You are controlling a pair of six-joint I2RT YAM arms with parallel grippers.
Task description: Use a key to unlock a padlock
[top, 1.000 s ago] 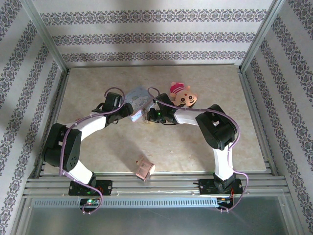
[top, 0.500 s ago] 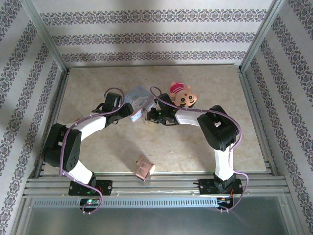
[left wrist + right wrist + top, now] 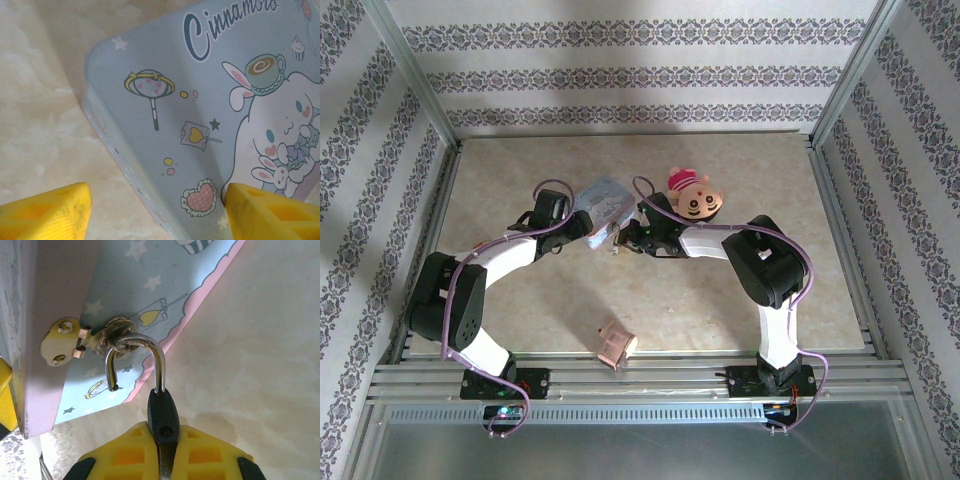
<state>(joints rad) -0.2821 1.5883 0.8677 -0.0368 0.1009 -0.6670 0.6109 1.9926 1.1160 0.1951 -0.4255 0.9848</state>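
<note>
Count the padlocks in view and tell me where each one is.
1. The tiny dark metal padlock with a silvery shackle hangs from the latch of the pale-blue cartoon-printed tin, its body clamped in the right gripper. More may be hidden behind the tin.

padlock [image 3: 161, 410] | small dark body, silvery shackle | shackle open, one leg free | hooked through tin hasp [image 3: 117, 337]
</note>
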